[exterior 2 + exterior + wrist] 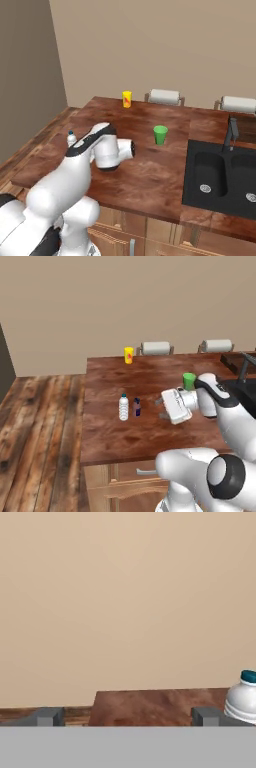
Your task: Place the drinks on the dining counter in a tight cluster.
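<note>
Two drinks stand side by side on the dining counter (150, 436): a clear-white water bottle (123, 407) with a dark cap and, just right of it, a shorter purple-blue bottle (137, 407). My gripper (160, 409) hovers level with them, a short gap to the right of the purple-blue bottle, pointing toward it. It is open and holds nothing. In the hand view the fingertips (48, 716) stand wide apart around the gripper (127, 717), and the water bottle (242, 699) sits at the right edge, outside them. The bottle's cap (71, 136) peeks out behind my arm.
A green cup (189, 381) stands right behind my wrist, and a yellow cup (128, 355) with a red mark sits at the far edge. Two white-cushioned stools (156, 348) line the far side. A black sink (225, 172) with a faucet lies to the right.
</note>
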Robot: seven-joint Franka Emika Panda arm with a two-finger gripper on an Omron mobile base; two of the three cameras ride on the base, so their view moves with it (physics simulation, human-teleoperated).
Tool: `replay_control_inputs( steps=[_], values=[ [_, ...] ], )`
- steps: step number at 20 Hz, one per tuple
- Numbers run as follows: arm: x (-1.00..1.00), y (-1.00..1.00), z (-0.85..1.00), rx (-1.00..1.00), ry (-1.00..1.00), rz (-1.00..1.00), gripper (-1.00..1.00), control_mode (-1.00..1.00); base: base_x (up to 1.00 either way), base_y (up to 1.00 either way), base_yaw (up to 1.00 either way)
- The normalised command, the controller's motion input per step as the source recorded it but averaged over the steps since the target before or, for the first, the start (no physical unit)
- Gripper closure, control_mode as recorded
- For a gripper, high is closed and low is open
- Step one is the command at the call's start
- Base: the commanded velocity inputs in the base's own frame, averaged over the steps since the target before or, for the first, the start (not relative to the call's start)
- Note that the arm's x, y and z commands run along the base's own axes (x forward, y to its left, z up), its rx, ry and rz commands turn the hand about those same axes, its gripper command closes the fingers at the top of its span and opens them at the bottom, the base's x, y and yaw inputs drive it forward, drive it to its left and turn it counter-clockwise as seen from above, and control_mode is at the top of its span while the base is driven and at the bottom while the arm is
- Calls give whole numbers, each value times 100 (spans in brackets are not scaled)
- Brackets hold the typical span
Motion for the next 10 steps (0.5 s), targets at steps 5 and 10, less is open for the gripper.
replay_control_inputs(
  steps=[5,10],
  values=[
    [-59,0,24,0,0,-1,-100,-100,0,0,0],
    [-55,0,18,0,0,-1,-100,-100,0,0,0]
  ],
)
